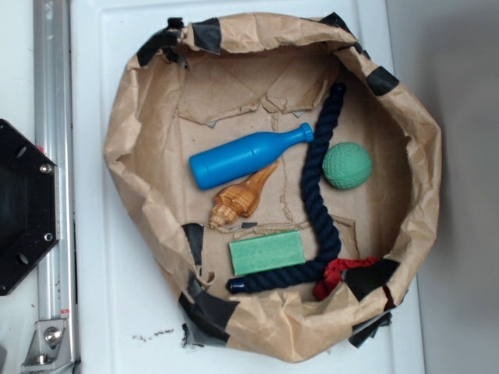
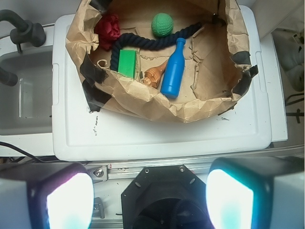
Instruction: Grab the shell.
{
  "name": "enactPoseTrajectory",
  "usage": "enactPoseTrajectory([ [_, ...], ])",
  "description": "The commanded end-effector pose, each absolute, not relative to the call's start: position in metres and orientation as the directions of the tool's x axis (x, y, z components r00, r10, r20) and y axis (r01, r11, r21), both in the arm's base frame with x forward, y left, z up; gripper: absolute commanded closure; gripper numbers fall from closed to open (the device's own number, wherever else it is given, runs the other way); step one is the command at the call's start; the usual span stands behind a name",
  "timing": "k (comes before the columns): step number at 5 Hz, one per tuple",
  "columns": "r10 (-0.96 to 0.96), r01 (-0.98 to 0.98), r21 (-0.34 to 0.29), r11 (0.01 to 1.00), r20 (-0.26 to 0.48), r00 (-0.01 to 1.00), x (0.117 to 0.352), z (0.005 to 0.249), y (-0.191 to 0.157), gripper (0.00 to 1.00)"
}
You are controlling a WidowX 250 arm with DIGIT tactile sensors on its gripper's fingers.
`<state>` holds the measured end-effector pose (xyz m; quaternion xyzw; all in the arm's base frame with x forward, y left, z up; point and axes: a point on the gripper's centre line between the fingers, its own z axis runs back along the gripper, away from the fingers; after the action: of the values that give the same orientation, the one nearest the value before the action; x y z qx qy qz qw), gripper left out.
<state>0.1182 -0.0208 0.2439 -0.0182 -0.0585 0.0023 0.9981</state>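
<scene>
The orange-brown spiral shell (image 1: 239,199) lies in the brown paper nest (image 1: 148,93), just below the blue bottle (image 1: 245,156), its pointed tip aimed up and right. In the wrist view the shell (image 2: 155,75) lies left of the bottle (image 2: 173,71). My gripper (image 2: 150,200) is open and empty, high above the robot base, well short of the nest; its two fingers (image 2: 66,200) frame the bottom corners. The gripper does not show in the exterior view.
In the nest lie a green sponge (image 1: 267,252), a dark blue rope (image 1: 323,195), a green ball (image 1: 347,165) and a red cloth (image 1: 337,274). The nest sits on a white lid (image 2: 157,133). The black robot base (image 1: 19,206) and a metal rail (image 1: 53,117) are at left.
</scene>
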Motion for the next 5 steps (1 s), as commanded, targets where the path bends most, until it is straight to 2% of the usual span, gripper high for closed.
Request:
enactPoseTrajectory([
  [1, 0.007, -0.003, -0.037, 0.999, 0.117, 0.993, 0.118, 0.244, -0.021, 0.00],
  [2, 0.245, -0.250, 0.022, 0.968, 0.143, 0.959, 0.159, 0.218, 0.004, 0.00],
  [3, 0.426, -0.424, -0.047, 0.904, 0.132, 0.895, 0.204, 0.209, -0.003, 0.00],
  [4, 0.606, -0.598, -0.101, 0.795, 0.088, 0.790, 0.238, 0.180, -0.008, 0.00],
  [5, 0.764, -0.752, -0.131, 0.645, 0.091, 0.639, 0.252, 0.149, -0.014, 0.00],
])
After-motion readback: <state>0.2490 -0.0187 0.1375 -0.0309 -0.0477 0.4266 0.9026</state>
